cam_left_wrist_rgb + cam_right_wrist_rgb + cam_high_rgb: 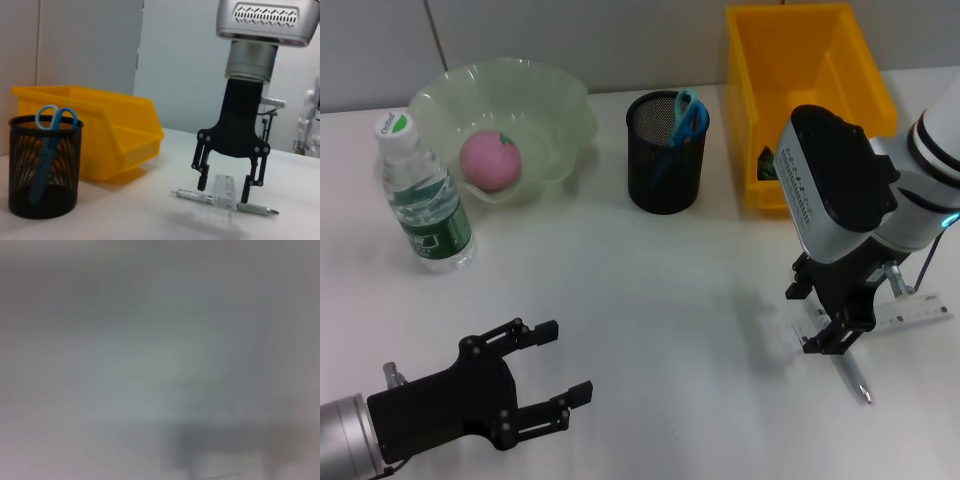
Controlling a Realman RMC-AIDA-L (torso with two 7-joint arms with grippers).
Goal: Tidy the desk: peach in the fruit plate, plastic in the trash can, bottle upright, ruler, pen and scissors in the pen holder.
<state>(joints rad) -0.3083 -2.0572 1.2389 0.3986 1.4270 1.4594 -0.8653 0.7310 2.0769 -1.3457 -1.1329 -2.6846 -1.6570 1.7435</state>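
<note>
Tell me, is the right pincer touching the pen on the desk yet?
Apart. The left wrist view shows the right pincer open, straddling the clear ruler, its fingertips ending just above the pen.

White desk, pale panelled wall behind it

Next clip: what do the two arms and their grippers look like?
Both arms are silver-white with black linkage grippers. The right gripper hangs from a rounded silver wrist housing with a vented grille, black band, thin cable. The left gripper sits on a black palm with a silver cylindrical forearm.
</note>
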